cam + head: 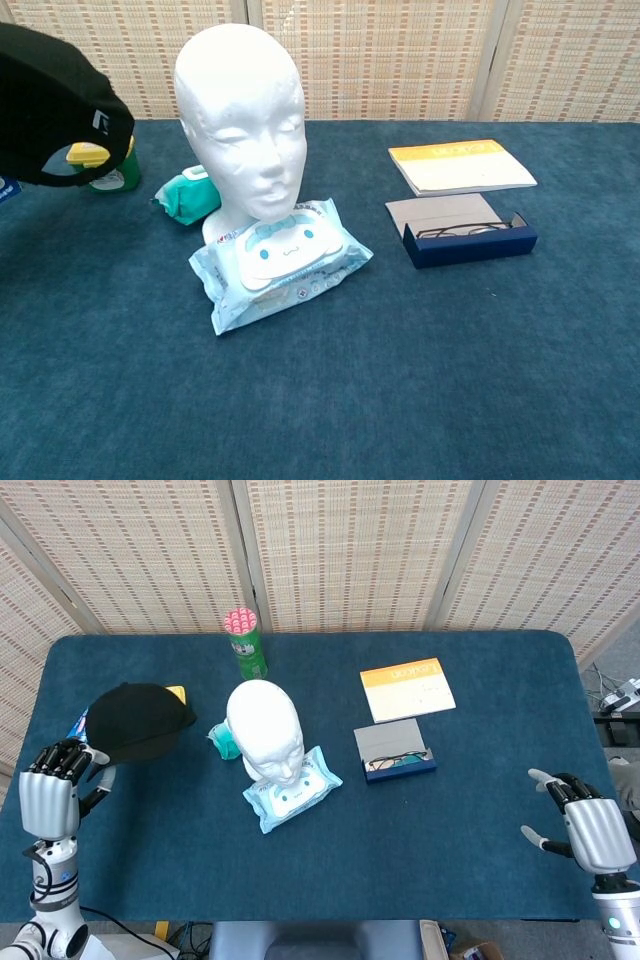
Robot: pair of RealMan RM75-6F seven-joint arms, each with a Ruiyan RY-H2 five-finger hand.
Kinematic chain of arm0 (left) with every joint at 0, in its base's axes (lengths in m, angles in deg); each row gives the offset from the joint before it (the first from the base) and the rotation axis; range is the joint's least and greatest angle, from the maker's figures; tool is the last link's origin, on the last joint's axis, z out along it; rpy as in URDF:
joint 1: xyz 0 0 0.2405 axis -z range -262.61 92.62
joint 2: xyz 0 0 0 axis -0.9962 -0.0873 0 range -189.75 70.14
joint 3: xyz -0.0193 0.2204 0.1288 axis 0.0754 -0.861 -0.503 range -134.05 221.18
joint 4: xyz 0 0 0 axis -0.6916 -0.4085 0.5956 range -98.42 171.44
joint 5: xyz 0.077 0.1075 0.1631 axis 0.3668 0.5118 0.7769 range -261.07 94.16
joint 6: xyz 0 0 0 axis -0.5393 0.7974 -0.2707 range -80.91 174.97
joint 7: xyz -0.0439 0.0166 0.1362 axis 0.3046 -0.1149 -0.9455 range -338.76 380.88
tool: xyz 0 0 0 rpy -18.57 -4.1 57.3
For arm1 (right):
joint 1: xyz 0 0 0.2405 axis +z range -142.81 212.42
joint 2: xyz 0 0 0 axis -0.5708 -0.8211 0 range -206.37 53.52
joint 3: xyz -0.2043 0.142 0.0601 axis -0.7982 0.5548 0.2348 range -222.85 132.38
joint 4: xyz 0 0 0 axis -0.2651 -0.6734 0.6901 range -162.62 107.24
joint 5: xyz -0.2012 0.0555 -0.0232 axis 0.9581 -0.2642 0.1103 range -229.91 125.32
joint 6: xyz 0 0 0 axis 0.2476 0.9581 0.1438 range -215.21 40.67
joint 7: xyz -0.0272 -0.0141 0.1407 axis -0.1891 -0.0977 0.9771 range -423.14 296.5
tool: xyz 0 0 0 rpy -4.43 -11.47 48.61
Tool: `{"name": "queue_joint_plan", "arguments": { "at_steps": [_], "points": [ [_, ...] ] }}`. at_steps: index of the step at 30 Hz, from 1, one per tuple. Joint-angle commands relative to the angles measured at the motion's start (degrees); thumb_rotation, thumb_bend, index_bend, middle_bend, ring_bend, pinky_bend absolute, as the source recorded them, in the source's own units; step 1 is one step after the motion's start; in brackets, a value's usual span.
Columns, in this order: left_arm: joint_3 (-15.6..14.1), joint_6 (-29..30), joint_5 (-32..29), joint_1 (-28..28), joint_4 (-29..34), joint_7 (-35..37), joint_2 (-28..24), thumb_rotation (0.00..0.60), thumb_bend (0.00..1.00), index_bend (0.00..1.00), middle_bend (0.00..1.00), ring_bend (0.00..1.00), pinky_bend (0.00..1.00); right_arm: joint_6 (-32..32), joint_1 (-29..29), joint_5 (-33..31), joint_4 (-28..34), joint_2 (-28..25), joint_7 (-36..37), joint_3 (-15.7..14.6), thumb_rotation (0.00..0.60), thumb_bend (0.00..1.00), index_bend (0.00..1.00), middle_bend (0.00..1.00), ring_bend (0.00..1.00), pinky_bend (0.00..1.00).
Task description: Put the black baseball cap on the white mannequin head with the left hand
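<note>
My left hand (50, 788) grips the black baseball cap (138, 720) by its near left edge and holds it lifted off the table, left of the mannequin. In the chest view the cap (55, 105) hangs at the far left, above the cloth. The white mannequin head (265, 728) stands upright in the middle of the table, bare, its face (245, 130) toward me. My right hand (590, 825) hovers near the front right corner, fingers apart, holding nothing.
A wet-wipes pack (291, 788) lies in front of the mannequin and a teal pouch (222, 741) to its left. A yellow-lidded tub (95, 165) sits behind the cap, a green can (245, 645) further back. An open glasses case (396, 751) and an orange booklet (407, 688) lie to the right.
</note>
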Motion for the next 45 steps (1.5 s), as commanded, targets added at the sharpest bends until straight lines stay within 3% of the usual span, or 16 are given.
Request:
{"name": "queue_joint_plan", "arguments": {
  "at_steps": [1, 17, 30, 45],
  "points": [
    [1.2, 0.2, 0.8, 1.1, 4.2, -2.7, -2.5, 0.6, 0.44, 0.72, 0.63, 0.42, 0.52, 0.1, 0.0, 0.0, 0.0, 0.0, 0.2, 0.0, 0.6, 0.0, 0.24, 0.4, 0.26, 0.4],
    [5.7, -4.1, 0.6, 6.5, 15.8, -12.4, -5.2, 0.6, 0.44, 0.72, 0.63, 0.43, 0.55, 0.0, 0.0, 0.1, 0.0, -0.2, 0.5, 0.0, 0.6, 0.0, 0.24, 0.4, 0.26, 0.4],
    [8.2, -6.9, -0.6, 10.4, 19.3, -18.4, -3.1, 0.6, 0.45, 0.73, 0.64, 0.43, 0.56, -0.2, 0.1, 0.4, -0.1, -0.3, 0.3, -0.2, 0.6, 0.0, 0.24, 0.4, 0.26, 0.4],
    [8.9, -10.6, 0.8, 15.7, 22.9, -24.0, -0.3, 0.6, 0.45, 0.73, 0.64, 0.43, 0.57, -0.4, 0.2, 0.5, -0.1, -0.4, 0.3, -0.3, 0.6, 0.0, 0.24, 0.4, 0.26, 0.4]
  ]
}}
